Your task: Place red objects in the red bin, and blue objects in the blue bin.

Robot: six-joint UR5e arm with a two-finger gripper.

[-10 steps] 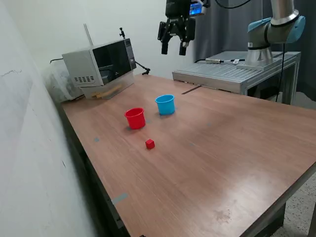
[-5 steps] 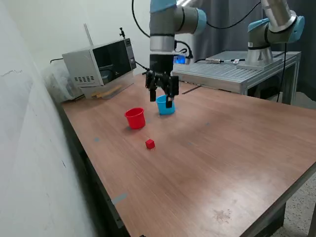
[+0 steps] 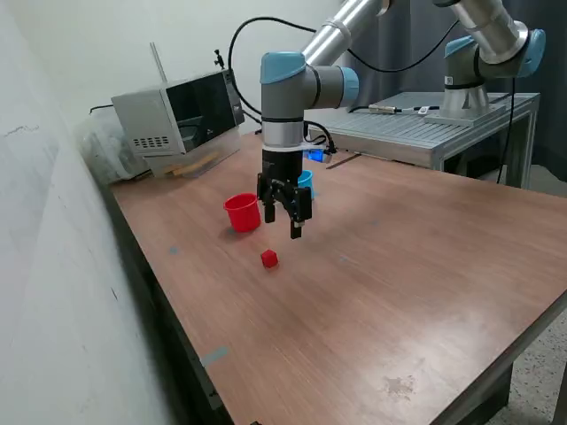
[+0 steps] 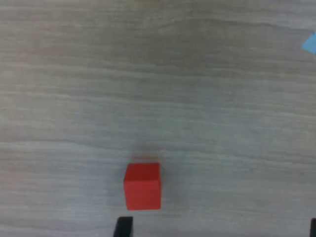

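While the arm hangs over the bench (image 3: pixel 416 266), the scene reads so:

Claw (image 3: pixel 283 221): points straight down, above the bench and clear of it; fingers spread wide, nothing between them, nothing touched.
Fingers: in the wrist view only two dark tips show at the picture's edge, one (image 4: pixel 123 227) close to the cube, the other at the far corner, well apart from it.
Red cube (image 3: pixel 269 258): lies flat on the bench, alone, below the claw and a little toward the exterior view's left; in the wrist view (image 4: pixel 142 186) it sits near one fingertip, not between the two.
Red cup (image 3: pixel 243 212): upright on the bench, just beside the claw on the exterior view's left, apart from the cube; contents cannot be seen.
Blue cup (image 3: pixel 305 184): upright behind the claw, mostly hidden by it; only a strip of its side shows; contents cannot be seen.
Blue cubes: cannot tell where they are.
Blue scrap (image 4: pixel 310 43): a small light blue patch at the edge of the wrist view; too little shows to say what it is.
Microwave (image 3: pixel 177 113): at the far end of the bench, well apart from the cups.
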